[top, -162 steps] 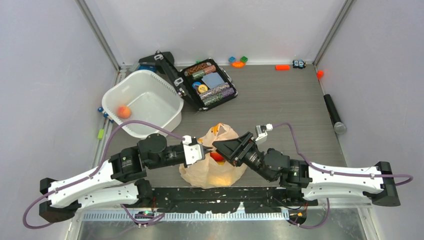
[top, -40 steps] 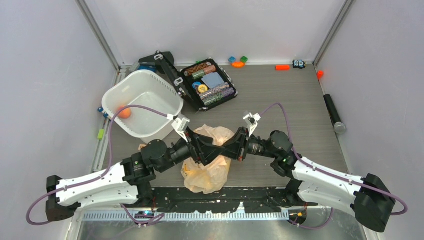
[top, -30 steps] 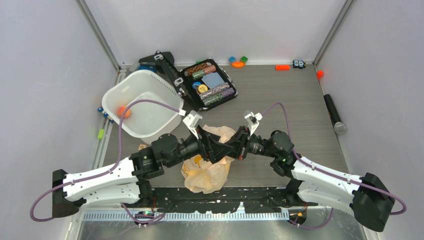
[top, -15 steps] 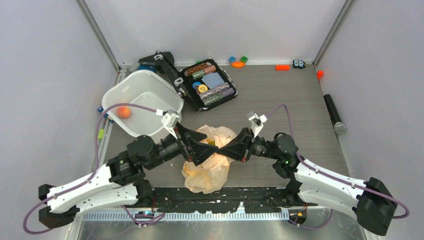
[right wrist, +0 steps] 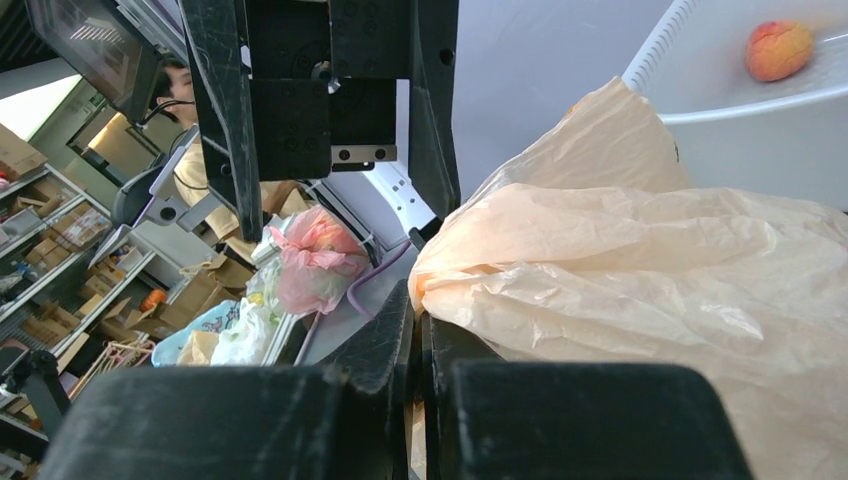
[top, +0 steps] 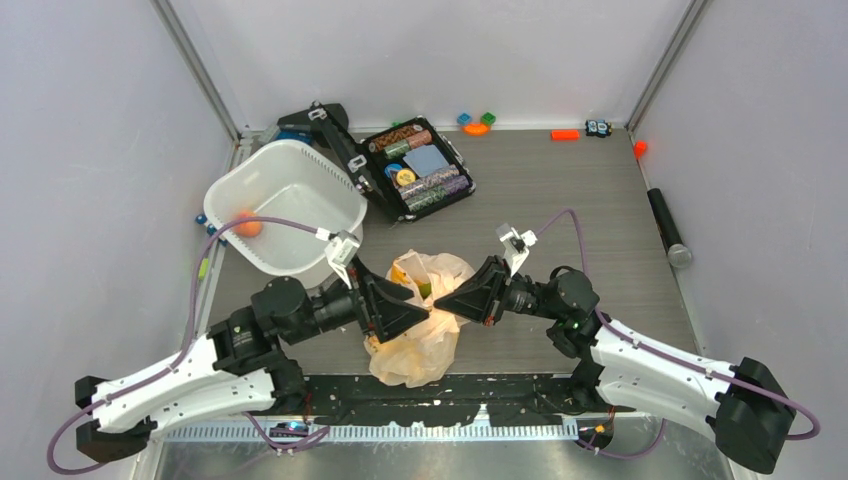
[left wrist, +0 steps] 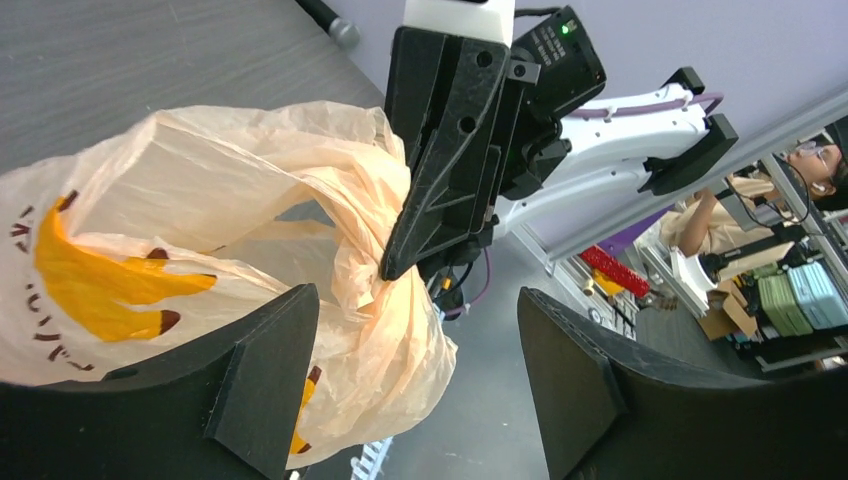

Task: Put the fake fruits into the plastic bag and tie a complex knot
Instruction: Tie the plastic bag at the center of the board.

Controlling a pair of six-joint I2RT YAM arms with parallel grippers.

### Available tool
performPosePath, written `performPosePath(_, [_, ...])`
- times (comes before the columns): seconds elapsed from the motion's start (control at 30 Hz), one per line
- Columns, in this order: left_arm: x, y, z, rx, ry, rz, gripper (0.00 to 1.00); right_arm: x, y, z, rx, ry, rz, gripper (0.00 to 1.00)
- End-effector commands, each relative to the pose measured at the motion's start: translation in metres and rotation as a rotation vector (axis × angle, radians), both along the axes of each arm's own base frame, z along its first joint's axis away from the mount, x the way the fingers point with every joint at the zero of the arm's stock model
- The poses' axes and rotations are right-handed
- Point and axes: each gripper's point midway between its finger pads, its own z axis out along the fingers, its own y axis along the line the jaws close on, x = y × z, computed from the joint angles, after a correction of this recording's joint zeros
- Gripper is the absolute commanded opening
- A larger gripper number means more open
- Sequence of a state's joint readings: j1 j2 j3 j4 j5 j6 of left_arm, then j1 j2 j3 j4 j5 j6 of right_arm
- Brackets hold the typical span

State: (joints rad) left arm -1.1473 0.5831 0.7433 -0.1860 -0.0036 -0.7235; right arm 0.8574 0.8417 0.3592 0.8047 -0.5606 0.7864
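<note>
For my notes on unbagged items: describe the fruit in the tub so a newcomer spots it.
Look at the white tub at the table's far left, beside the open black case. One small orange fruit lies against its left wall, the only thing inside the tub.

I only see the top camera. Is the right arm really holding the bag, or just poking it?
Observer: Holding it, it seems. The left wrist camera shows the right fingers pinched shut, with a bunched fold of the plastic bag at their tips.
Child: What about the left fingers?
Observer: The left fingers stand wide apart, gripping nothing.
Child: Does the bag have a picture on it?
Observer: Yes, a yellow print shaped a bit like a banana, with dark ends.
</note>
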Motion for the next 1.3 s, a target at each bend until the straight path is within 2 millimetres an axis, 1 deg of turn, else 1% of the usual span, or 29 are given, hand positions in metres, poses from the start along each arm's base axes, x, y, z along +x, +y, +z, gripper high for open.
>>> performPosePath(0.0, [-0.007,-0.018,0.008,-0.050,0.021,-0.074,0.75,-0.009,-0.005,0.018,0.072,-0.048,0.019,0.05])
performPosePath(0.27, [0.003,-0.032,-0.001,-0.039,0.053,-0.055,0.73,-0.012,-0.006,0.022,0.092,-0.048,0.032,0.05])
performPosePath(0.4, [0.000,-0.037,-0.004,-0.042,0.065,-0.078,0.73,-0.012,-0.007,0.023,0.095,-0.051,0.033,0.05])
performPosePath(0.53, [-0.010,-0.041,0.004,-0.102,0.061,-0.143,0.73,-0.012,-0.006,0.022,0.094,-0.051,0.033,0.05])
performPosePath(0.63, [-0.012,-0.039,0.004,-0.108,0.064,-0.152,0.67,-0.011,-0.006,0.021,0.092,-0.048,0.032,0.05])
performPosePath(0.73, [-0.010,-0.035,0.001,-0.109,0.069,-0.130,0.62,-0.011,-0.006,0.020,0.091,-0.047,0.032,0.05])
performPosePath(0.97, [-0.005,-0.023,0.003,-0.133,0.059,-0.080,0.54,-0.011,-0.005,0.020,0.090,-0.048,0.034,0.05])
performPosePath(1.17, [-0.001,-0.025,0.001,-0.112,0.068,-0.069,0.50,-0.011,-0.004,0.019,0.090,-0.047,0.038,0.05])
performPosePath(1.27, [0.000,-0.028,0.000,-0.104,0.070,-0.072,0.45,-0.011,-0.005,0.019,0.090,-0.047,0.039,0.05])
